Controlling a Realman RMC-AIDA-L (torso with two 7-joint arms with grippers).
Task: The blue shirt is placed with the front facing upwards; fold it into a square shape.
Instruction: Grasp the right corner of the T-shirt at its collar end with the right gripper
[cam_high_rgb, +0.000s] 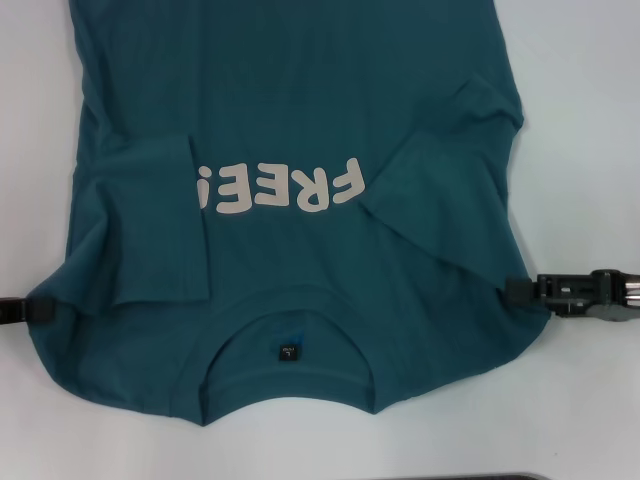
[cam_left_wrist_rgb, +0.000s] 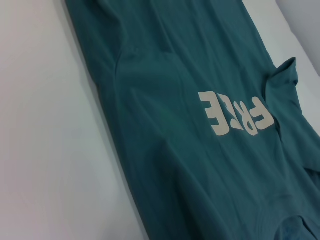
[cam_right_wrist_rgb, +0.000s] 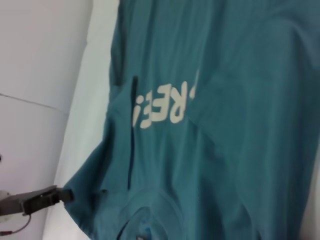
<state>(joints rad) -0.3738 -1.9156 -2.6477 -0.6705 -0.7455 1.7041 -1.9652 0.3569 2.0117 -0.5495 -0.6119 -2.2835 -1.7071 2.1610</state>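
While the blue shirt lies front-up on the white surface, collar near, both sleeves folded inward, the left claw and right claw touch its shoulder edges; the left is shut; the right's grip cannot be told.

The right claw is a flat black block with a grey, screw-studded body behind it, while the left claw shows only a thin black bar with a squared tip.
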